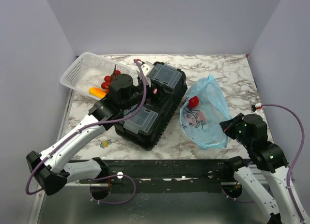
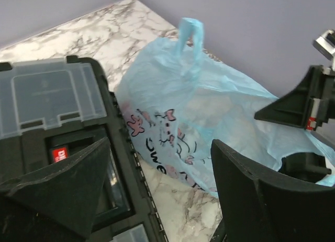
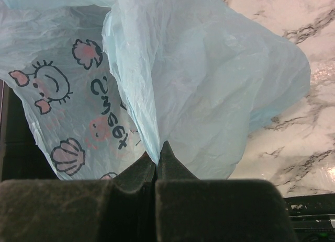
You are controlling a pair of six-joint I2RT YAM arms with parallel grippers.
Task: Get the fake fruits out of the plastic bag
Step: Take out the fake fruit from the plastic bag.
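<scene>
The light-blue plastic bag [image 1: 206,118] lies on the marble table, right of the toolbox. A red round fruit [image 1: 193,101] shows inside it near its left edge. Red grapes [image 1: 107,80] and an orange-yellow mango-like fruit [image 1: 98,92] lie in the white mesh basket. My right gripper [image 1: 227,126] is shut on a fold of the bag [image 3: 209,80] at its near right side; the fingers [image 3: 156,157] pinch the plastic. My left gripper [image 1: 144,81] is open and empty over the toolbox, facing the bag [image 2: 199,106]; its jaws [image 2: 159,148] stand wide apart.
A black toolbox [image 1: 150,105] with clear lids sits mid-table under my left gripper, and also shows in the left wrist view [image 2: 47,101]. The white mesh basket [image 1: 80,69] stands tilted at the back left. A tiny yellow-blue item [image 1: 105,143] lies near the front edge.
</scene>
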